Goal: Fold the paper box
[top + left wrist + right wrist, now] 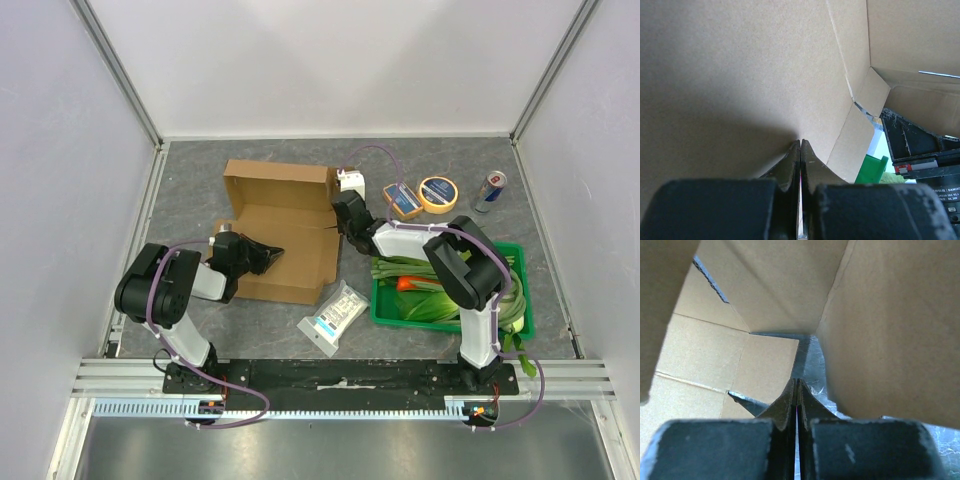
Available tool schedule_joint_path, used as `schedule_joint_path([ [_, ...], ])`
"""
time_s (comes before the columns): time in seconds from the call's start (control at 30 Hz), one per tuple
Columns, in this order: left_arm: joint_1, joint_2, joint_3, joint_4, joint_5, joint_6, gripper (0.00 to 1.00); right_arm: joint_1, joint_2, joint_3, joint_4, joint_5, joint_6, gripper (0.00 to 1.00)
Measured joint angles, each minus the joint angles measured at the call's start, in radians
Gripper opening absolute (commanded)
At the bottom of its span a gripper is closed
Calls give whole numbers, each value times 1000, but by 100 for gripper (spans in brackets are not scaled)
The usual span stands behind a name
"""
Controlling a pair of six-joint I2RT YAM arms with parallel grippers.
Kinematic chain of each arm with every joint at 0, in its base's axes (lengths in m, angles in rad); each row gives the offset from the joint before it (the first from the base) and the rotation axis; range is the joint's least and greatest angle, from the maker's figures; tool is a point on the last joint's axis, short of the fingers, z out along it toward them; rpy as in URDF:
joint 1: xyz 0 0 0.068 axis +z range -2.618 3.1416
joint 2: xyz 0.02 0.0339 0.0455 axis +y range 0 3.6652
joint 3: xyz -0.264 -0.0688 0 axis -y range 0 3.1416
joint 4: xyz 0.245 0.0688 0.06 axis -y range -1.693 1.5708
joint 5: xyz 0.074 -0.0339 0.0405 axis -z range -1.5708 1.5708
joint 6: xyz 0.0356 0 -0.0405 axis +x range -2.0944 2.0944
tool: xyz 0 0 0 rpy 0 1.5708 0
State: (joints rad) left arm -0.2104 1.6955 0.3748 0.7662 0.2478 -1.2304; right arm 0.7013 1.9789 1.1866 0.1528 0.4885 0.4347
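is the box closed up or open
Open: the box lies with its lid folded back and its inside showing from above.

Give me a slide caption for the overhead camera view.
Left gripper and right gripper, both shut, reach into the partly folded paper box from opposite sides; green crate alongside.

The paper box [740, 65] is cut off by both wrist views' edges, and the green crate [871, 170] is largely hidden behind it.

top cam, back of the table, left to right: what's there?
paper box → blue-and-orange packet → yellow tape roll → drink can
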Motion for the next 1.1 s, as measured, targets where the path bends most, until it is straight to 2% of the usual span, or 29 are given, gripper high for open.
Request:
schedule_joint_path([
  [0.37,-5,0,0,3,-11,-7,2,2,0,-57,206,-147,34,0],
  [0.87,-23,0,5,-2,-21,-7,2,8,71,-19,287,-257,133,0],
  [1.0,-23,0,6,-5,-22,-7,2,8,72,-17,295,-269,143,3],
  [1.1,-23,-22,8,-31,-21,3,19,8,71,-6,269,-270,136,9],
])
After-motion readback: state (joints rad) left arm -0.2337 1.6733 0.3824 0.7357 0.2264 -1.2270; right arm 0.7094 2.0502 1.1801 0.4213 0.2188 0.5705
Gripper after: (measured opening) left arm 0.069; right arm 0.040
